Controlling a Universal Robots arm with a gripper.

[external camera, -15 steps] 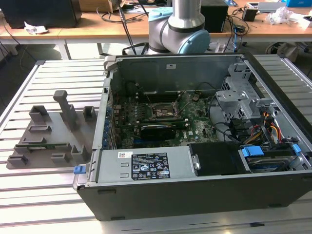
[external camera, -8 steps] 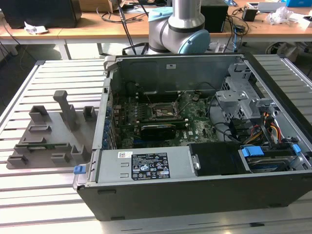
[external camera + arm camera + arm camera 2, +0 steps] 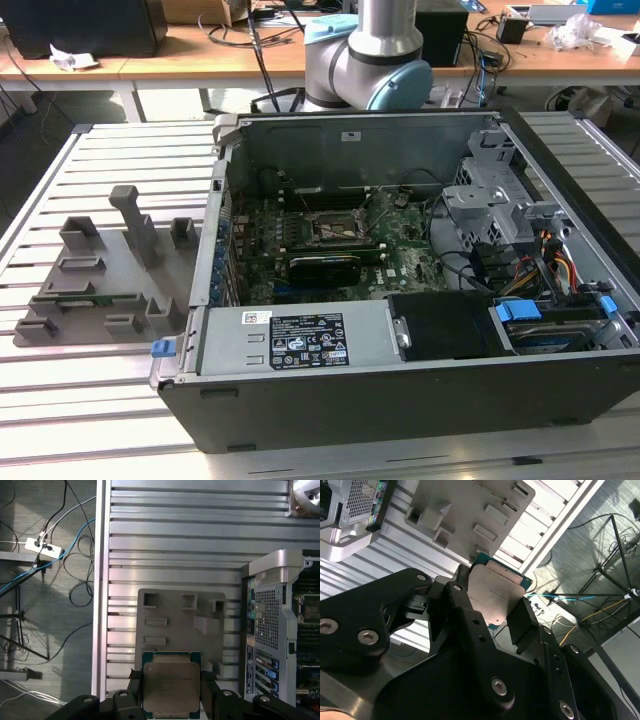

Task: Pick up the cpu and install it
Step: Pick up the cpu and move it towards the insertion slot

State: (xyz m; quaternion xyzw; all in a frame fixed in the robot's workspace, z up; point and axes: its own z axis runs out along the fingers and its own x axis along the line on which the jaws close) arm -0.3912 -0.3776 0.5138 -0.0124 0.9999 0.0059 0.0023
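The cpu is found pinched by its two opposite edges between the jaws of the gripper. In both wrist views its silvery top is left bare and a thin greenish rim shows around it. The edge grip is judged deliberate: the flat faces are kept clear of the fingers, so the chip can be kept level and its underside untouched. It is held in the air above the slatted table, over the near edge of the grey fixture tray with its moulded pockets, and apart from that tray. The open computer case lies beside the tray on the same table. Inside it, the metal-framed socket is seen with a dark centre, and no chip can be made out in it. The pick is judged done; the install is not.
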